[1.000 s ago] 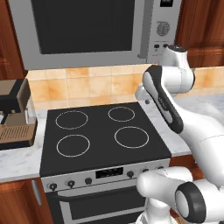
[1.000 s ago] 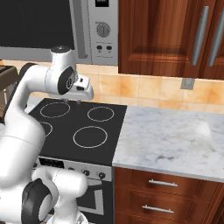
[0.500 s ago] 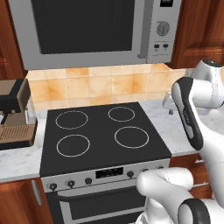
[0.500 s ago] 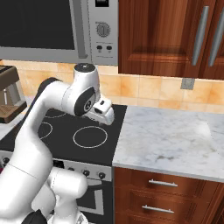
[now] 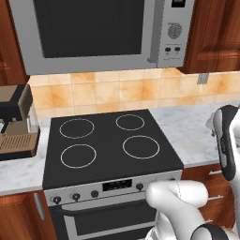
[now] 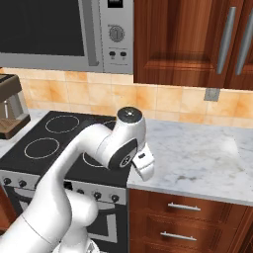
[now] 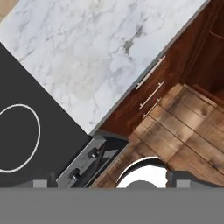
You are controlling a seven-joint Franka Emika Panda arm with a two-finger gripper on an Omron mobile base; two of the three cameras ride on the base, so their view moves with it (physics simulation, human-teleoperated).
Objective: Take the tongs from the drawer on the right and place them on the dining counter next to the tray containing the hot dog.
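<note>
The tongs are hidden; the drawers (image 6: 184, 206) under the marble worktop (image 6: 197, 153) right of the stove are shut. Their slim metal handles (image 7: 150, 72) show in the hand view, stacked on the dark wood front. My gripper (image 6: 146, 170) hangs over the front edge of that worktop, just right of the stove, and points downward. In the hand view the fingertips (image 7: 40, 183) stand far apart at the bottom, so the gripper (image 7: 111, 183) is open and holds nothing. The dining counter, the tray and the hot dog are out of view.
The black stove (image 5: 110, 145) with its knob panel (image 6: 94, 195) is to the left, a microwave (image 5: 93, 33) above it. A coffee machine (image 5: 16, 122) stands at the far left. Wall cabinets (image 6: 192, 39) hang at the right. Below lies a wood floor (image 7: 183, 140).
The arm has swung right, from above the stove's back burners to the worktop's front edge beside the stove, and the hand has swivelled, still pointing downward. The gripper stays empty.
</note>
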